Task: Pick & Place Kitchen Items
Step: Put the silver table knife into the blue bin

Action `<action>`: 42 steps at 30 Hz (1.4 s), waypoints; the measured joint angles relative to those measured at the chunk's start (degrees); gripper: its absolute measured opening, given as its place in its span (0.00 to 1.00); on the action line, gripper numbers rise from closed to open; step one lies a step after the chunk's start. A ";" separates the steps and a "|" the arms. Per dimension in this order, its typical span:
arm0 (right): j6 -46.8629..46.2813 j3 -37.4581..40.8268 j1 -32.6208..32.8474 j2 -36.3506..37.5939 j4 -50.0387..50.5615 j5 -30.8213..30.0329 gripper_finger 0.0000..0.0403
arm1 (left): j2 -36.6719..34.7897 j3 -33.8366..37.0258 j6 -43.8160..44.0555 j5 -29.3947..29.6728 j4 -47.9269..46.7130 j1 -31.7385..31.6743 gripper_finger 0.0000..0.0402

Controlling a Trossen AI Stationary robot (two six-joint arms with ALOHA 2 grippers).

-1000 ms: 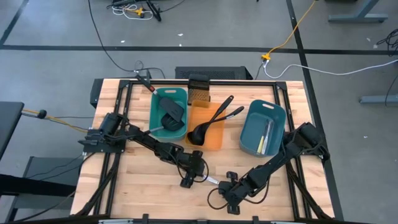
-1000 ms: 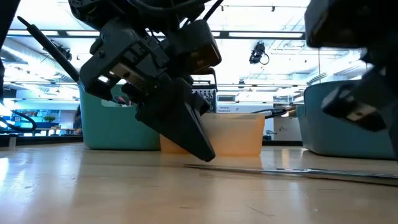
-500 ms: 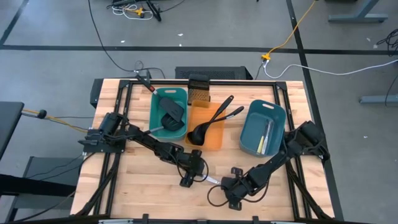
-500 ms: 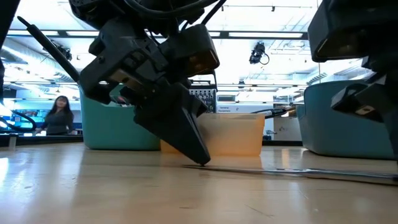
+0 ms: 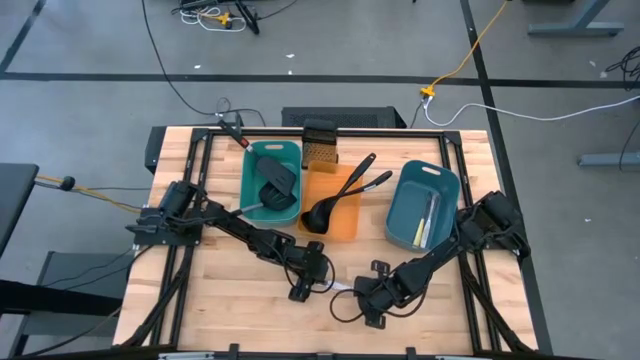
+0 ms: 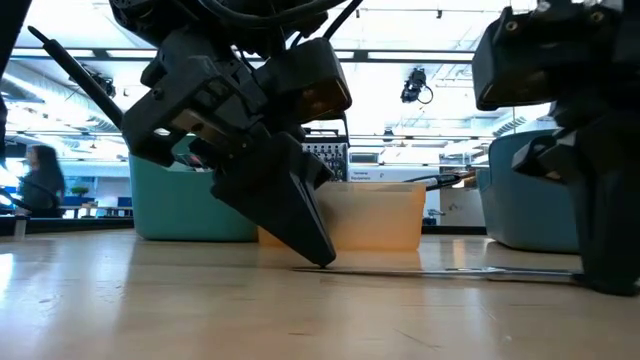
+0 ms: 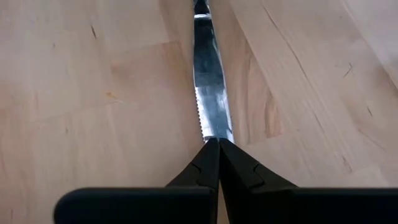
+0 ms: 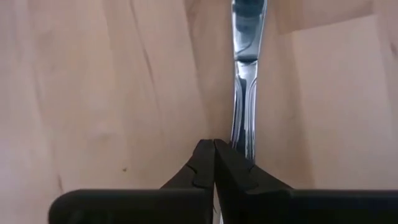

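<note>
Two dark jointed arms, looping black cables, tapered black fingers (image 7: 208,165), blocky wrists

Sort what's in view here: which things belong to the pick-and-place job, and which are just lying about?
Job:
- table knife, flat on the wood, both closed tools at its ends: left tool, right tool
- spatulas in teal tray
- ladles in orange tray
- cutlery in blue tray

Lying about:
- mesh box
- floor cables

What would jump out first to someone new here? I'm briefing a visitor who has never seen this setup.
Both dark arms meet low over the near middle of the wooden table, the left gripper and right gripper shut at opposite ends of one silvery serrated table knife lying flat. Behind them sit a teal tray holding black-headed spatulas, an orange tray with black ladles, and a blue tray.
</note>
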State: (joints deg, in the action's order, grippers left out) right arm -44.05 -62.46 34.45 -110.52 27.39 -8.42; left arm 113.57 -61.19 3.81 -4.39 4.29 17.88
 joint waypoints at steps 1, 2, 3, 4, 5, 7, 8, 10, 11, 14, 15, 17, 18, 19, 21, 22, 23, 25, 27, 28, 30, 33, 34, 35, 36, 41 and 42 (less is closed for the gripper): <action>0.29 0.00 -0.26 0.00 0.18 -0.07 0.03 | -0.02 0.00 0.00 0.01 -0.03 -0.01 0.02; 0.82 0.00 -0.56 0.00 0.43 -0.32 0.03 | -0.02 0.00 -0.01 0.01 -0.04 -0.01 0.02; 1.29 0.00 -0.84 0.00 0.55 -0.39 0.03 | -0.02 0.00 -0.02 0.01 -0.04 -0.01 0.02; 1.46 0.00 -1.08 0.00 0.78 -0.81 0.03 | -0.02 -0.02 -0.02 0.01 -0.06 -0.01 0.02; 1.61 0.00 -1.40 0.00 1.04 -0.94 0.03 | -0.02 -0.02 0.00 0.01 -0.06 -0.01 0.02; 2.07 0.00 -1.99 0.00 1.54 -1.26 0.03 | -0.02 -0.02 0.00 0.01 -0.06 -0.01 0.02; 2.11 0.00 -2.20 0.00 1.71 -1.50 0.03 | -0.02 -0.02 -0.03 0.01 -0.07 -0.01 0.02; 2.92 0.00 -2.53 0.02 1.74 -1.45 0.03 | -0.03 -0.04 -0.04 0.03 -0.06 -0.01 0.02; 3.34 0.02 -2.61 0.20 1.74 -1.41 0.03 | -0.05 -0.04 -0.12 0.03 -0.06 -0.01 0.02; 5.17 0.36 -2.64 1.82 1.30 -1.64 0.03 | -0.08 -0.04 -1.24 0.03 -0.02 0.38 0.02; 5.62 0.46 -2.50 2.56 0.67 -1.72 0.03 | -0.08 -0.04 -1.53 0.06 0.02 0.66 0.02; 6.85 0.64 -2.24 4.01 1.09 -2.45 0.03 | -0.08 -0.04 -2.04 0.11 0.11 1.25 0.02; 7.42 0.15 -2.24 4.61 1.87 -2.72 0.03 | -0.08 -0.04 -2.25 0.11 0.12 1.55 0.02; 8.05 -1.02 -2.24 4.99 2.25 -3.20 0.03 | -0.08 -0.04 -2.30 0.09 0.18 1.75 0.02; 9.72 -4.01 -2.24 5.34 4.83 -3.74 0.04 | -0.08 -0.04 -2.59 0.01 0.29 2.14 0.02; 10.98 -5.39 -2.35 5.34 6.99 -3.71 0.05 | -0.08 -0.04 -2.70 -0.06 0.29 2.33 0.02; 11.98 -6.77 -2.66 5.23 8.89 -3.72 0.06 | -0.08 -0.04 -2.80 0.07 0.32 2.47 0.02; 13.59 -9.46 -3.27 5.20 11.31 -4.18 0.11 | -0.08 -0.04 -2.84 0.19 0.34 2.61 0.02; 16.00 -12.18 -4.25 5.31 16.31 -4.49 0.17 | -0.08 -0.04 -2.77 0.20 0.33 2.61 0.02; 17.27 -12.86 -4.73 5.33 18.73 -4.46 0.21 | -0.08 -0.04 -2.71 0.20 0.35 2.61 0.02; 19.67 -12.95 -6.01 5.33 20.20 -3.77 0.29 | -0.08 -0.04 -2.67 0.20 0.33 2.63 0.02; 23.40 -11.97 -7.75 5.33 20.50 -1.27 0.41 | -0.08 -0.04 -2.60 0.20 0.30 2.61 0.02; 23.68 -11.67 -8.20 5.30 20.49 -0.99 0.45 | -0.08 -0.04 -2.60 0.20 0.24 2.61 0.02; 23.80 -11.63 -8.60 4.94 20.43 -0.86 0.48 | -0.08 -0.04 -2.58 0.22 0.18 2.61 0.02; 23.94 -11.63 -8.79 4.71 20.07 -0.29 0.50 | -0.08 -0.04 -2.58 0.22 0.18 2.61 0.02; 26.76 -11.72 -8.18 3.78 17.17 1.41 0.54 | -0.08 -0.04 -2.82 0.29 0.05 2.55 0.02; 27.02 -11.72 -7.99 3.23 16.68 1.53 0.53 | -0.08 -0.04 -2.89 0.29 0.05 2.55 0.02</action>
State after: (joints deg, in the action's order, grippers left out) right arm -17.04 -74.17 26.45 -107.28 44.07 -6.88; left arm 113.49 -61.23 0.93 -4.10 4.34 20.43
